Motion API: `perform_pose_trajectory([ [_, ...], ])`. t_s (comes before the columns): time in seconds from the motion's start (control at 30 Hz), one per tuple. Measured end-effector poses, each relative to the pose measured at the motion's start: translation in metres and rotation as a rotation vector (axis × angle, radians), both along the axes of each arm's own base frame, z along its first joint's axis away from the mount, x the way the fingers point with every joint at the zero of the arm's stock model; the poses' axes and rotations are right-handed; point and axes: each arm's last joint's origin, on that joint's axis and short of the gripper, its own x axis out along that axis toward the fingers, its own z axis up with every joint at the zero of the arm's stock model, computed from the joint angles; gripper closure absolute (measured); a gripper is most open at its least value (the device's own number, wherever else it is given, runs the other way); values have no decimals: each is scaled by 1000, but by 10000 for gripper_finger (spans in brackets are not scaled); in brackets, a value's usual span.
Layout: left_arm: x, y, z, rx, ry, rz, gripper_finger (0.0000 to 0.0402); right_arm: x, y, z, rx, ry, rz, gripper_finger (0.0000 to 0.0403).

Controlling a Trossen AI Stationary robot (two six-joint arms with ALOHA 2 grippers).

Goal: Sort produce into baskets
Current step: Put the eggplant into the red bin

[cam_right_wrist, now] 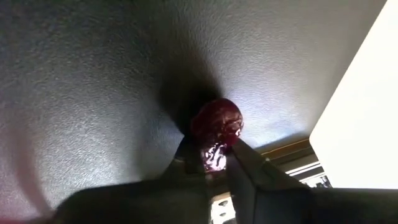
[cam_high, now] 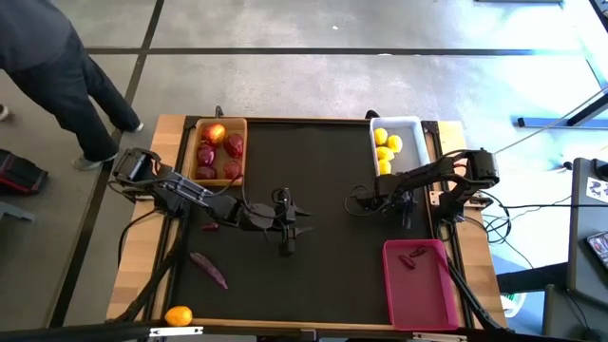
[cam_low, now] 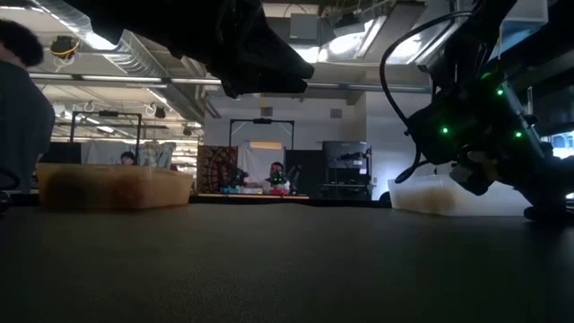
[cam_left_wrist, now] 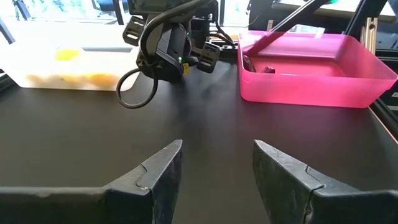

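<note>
1. Produce is partly sorted, as I read it; red round fruits (cam_high: 218,150) sit in the wooden basket (cam_high: 193,152) at the mat's far left corner; yellow fruits (cam_high: 386,147) sit in the white basket (cam_high: 410,128) at the mat's far right corner; one or two thin dark pieces (cam_high: 412,256) lie in the pink basket (cam_high: 423,294) at the mat's near right corner.

2. Right gripper (cam_right_wrist: 212,163) is working just beside the white basket's near end, low over the black mat (cam_high: 323,199); its fingers are pressed onto a small dark red wrinkled piece (cam_right_wrist: 215,127), pinched at the tips, per the right wrist view; can't tell if the piece is clear of the mat yet.

3. My guess: that piece belongs w/ the thin dark ones, so it goes to the pink basket, near side of the mat from where it's held.

4. Left gripper (cam_left_wrist: 217,163) hovers around mid-mat, fingers spread partway, nothing between them.

5. Still loose: a purple-red elongated piece (cam_high: 210,270) on the mat's left side toward the near edge; a smaller dark bit (cam_high: 210,226) just beyond it, too small to ID; an orange fruit (cam_high: 178,315) off the mat, on the wood table at the near left corner.

6. Est. more than half done; three or four items left incl. the one in hand.
</note>
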Motion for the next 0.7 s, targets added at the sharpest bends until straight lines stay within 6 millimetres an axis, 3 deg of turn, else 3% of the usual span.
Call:
perform_pose_trajectory([
  [0.1,0,0,0,0,0,0,215,-1,0,2,-3,-2,2,397],
  [0.27,0,0,0,0,0,0,215,-1,0,13,-1,-61,-7,390],
  [0.7,0,0,0,-6,-1,2,215,-6,8,79,17,-309,-128,401],
])
